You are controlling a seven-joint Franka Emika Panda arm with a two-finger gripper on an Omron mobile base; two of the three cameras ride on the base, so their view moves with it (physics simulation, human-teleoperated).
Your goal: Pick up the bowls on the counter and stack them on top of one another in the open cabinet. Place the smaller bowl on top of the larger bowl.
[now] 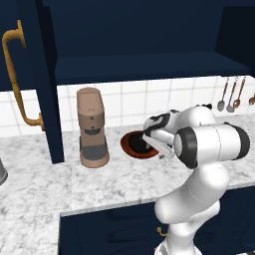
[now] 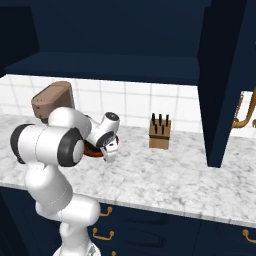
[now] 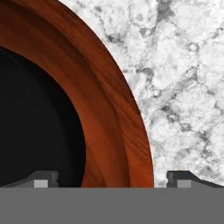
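Observation:
The larger bowl (image 1: 133,144), wide, glossy and reddish-brown with a dark inside, sits on the marble counter (image 1: 45,184) right of the coffee machine. My gripper (image 1: 153,146) reaches down over its near right edge. In the hand view the gripper (image 3: 113,179) is open, and the bowl's rim (image 3: 127,131) passes between the two fingertips, one inside and one outside over the marble. The smaller black bowl cannot be told apart from the dark inside (image 3: 35,122) of the brown one. The open cabinet's shelf (image 1: 149,67) runs above the bowl, its door (image 1: 37,74) swung out at left.
A tan coffee machine (image 1: 92,127) stands just left of the bowl. A wooden knife block (image 2: 160,132) stands against the tiled wall to the right. Utensils (image 1: 231,94) hang at far right. The cabinet's other door (image 2: 222,75) hangs open over the counter's right part.

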